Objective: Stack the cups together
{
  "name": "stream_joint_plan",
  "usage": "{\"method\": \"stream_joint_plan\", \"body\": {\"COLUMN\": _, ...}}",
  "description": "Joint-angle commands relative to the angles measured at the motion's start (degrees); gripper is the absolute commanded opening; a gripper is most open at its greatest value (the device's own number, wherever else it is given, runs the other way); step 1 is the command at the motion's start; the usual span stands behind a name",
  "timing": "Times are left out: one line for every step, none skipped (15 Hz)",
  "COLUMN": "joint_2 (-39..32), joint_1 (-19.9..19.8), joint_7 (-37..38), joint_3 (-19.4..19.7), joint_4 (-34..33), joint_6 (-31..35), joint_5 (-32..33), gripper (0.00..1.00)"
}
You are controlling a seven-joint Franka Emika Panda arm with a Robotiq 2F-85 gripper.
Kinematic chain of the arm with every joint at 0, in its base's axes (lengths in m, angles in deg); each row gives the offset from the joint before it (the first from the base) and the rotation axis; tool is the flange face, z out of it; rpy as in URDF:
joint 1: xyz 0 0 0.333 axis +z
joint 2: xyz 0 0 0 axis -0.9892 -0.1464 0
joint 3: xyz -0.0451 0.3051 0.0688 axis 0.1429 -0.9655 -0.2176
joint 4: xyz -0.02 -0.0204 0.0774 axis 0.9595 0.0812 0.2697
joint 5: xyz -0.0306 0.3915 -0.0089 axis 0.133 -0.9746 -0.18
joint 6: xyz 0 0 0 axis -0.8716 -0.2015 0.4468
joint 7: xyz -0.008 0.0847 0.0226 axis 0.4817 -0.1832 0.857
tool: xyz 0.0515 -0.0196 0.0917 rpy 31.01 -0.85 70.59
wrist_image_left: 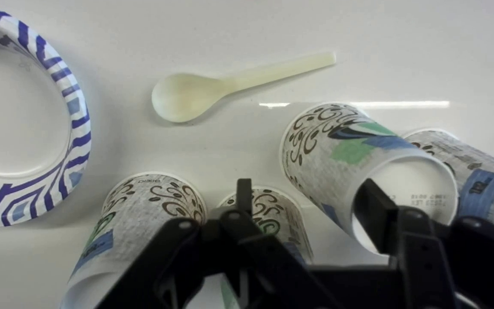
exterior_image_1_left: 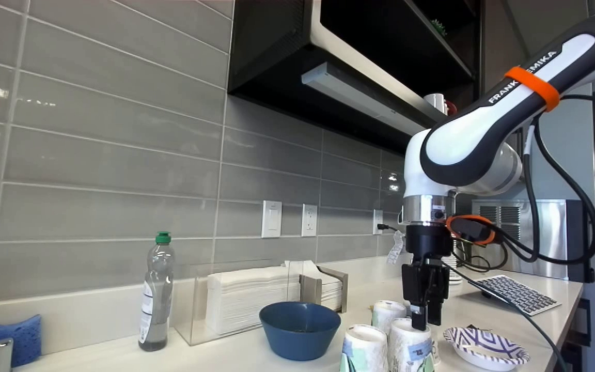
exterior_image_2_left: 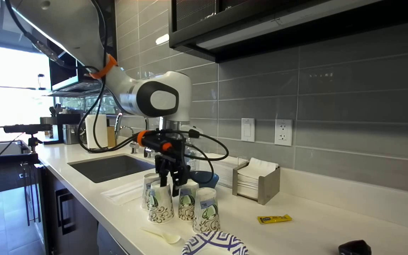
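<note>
I am holding the arm with its forearm sloping down from the upper right in an exterior view and its wrist section pointing straight down. The gripper is hanging vertically over a cluster of four paper cups. Its fingers are standing partly spread and are gripping nothing. In the wrist view, one finger is overlapping the upturned base of a cup; the other is standing outside that cup, overlapping a neighbouring cup. From my station I am not discerning whether either finger is touching paper.

All four cups are standing inverted, side by side, on the counter, near a patterned plate and a pale spoon.

I am reading FRANK and MIKA on the arm, on opposite sides of an orange strap. The leftmost cup in the wrist view is bearing small upside-down lettering, apparently reading DIXIE. Print on the upturned base is appearing blurred. A bottle and a yellow packet are carrying labels too small to decipher.
</note>
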Motion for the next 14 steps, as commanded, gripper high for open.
{"method": "stream_joint_plan", "body": {"joint_2": -1.6, "joint_1": 0.3, "joint_7": -1.9, "joint_3": 0.6, "joint_4": -1.5, "joint_6": 0.3, "joint_5": -2.6, "gripper": 0.34}}
{"method": "stream_joint_plan", "body": {"joint_2": -1.5, "joint_1": 0.3, "joint_7": -2.2, "joint_3": 0.6, "joint_4": -1.7, "joint_6": 0.3, "joint_5": -3.0, "gripper": 0.26}}
{"method": "stream_joint_plan", "body": {"joint_2": -1.6, "joint_1": 0.3, "joint_7": -2.4, "joint_3": 0.7, "joint_4": -1.8, "joint_6": 0.3, "joint_5": -3.4, "gripper": 0.19}}
{"method": "stream_joint_plan", "body": {"joint_2": -1.6, "joint_1": 0.3, "joint_7": -2.7, "joint_3": 0.7, "joint_4": -1.9, "joint_6": 0.2, "joint_5": -3.7, "gripper": 0.12}}
{"method": "stream_joint_plan", "body": {"joint_2": -1.6, "joint_1": 0.3, "joint_7": -2.9, "joint_3": 0.7, "joint_4": -2.0, "joint_6": 0.2, "joint_5": -4.2, "gripper": 0.05}}
{"method": "stream_joint_plan", "body": {"joint_2": -1.6, "joint_1": 0.4, "joint_7": -3.2, "joint_3": 0.8, "joint_4": -2.1, "joint_6": 0.0, "joint_5": -4.6, "gripper": 0.01}}
{"method": "stream_joint_plan", "body": {"joint_2": -1.6, "joint_1": 0.4, "joint_7": -3.3, "joint_3": 0.8, "joint_4": -2.1, "joint_6": 0.0, "joint_5": -4.9, "gripper": 0.0}}
{"method": "stream_joint_plan", "body": {"joint_2": -1.4, "joint_1": 0.3, "joint_7": -3.3, "joint_3": 0.7, "joint_4": -2.1, "joint_6": -0.4, "joint_5": -5.0, "gripper": 0.0}}
{"method": "stream_joint_plan", "body": {"joint_2": -1.1, "joint_1": 0.3, "joint_7": -3.3, "joint_3": 0.7, "joint_4": -2.1, "joint_6": -0.6, "joint_5": -5.0, "gripper": 0.0}}
{"method": "stream_joint_plan", "body": {"joint_2": -0.7, "joint_1": 0.1, "joint_7": -2.9, "joint_3": 0.8, "joint_4": -2.0, "joint_6": -1.0, "joint_5": -4.6, "gripper": 0.01}}
{"method": "stream_joint_plan", "body": {"joint_2": -0.1, "joint_1": 0.0, "joint_7": -2.8, "joint_3": 0.8, "joint_4": -1.9, "joint_6": -1.7, "joint_5": -4.3, "gripper": 0.01}}
{"method": "stream_joint_plan", "body": {"joint_2": 0.8, "joint_1": -0.1, "joint_7": -2.2, "joint_3": 0.7, "joint_4": -1.7, "joint_6": -2.5, "joint_5": -3.7, "gripper": 0.0}}
{"method": "stream_joint_plan", "body": {"joint_2": 1.5, "joint_1": -0.3, "joint_7": -1.6, "joint_3": 0.7, "joint_4": -1.7, "joint_6": -3.3, "joint_5": -2.8, "gripper": 0.01}}
{"method": "stream_joint_plan", "body": {"joint_2": 2.3, "joint_1": -0.5, "joint_7": -0.9, "joint_3": 0.6, "joint_4": -1.7, "joint_6": -4.3, "joint_5": -2.2, "gripper": 0.01}}
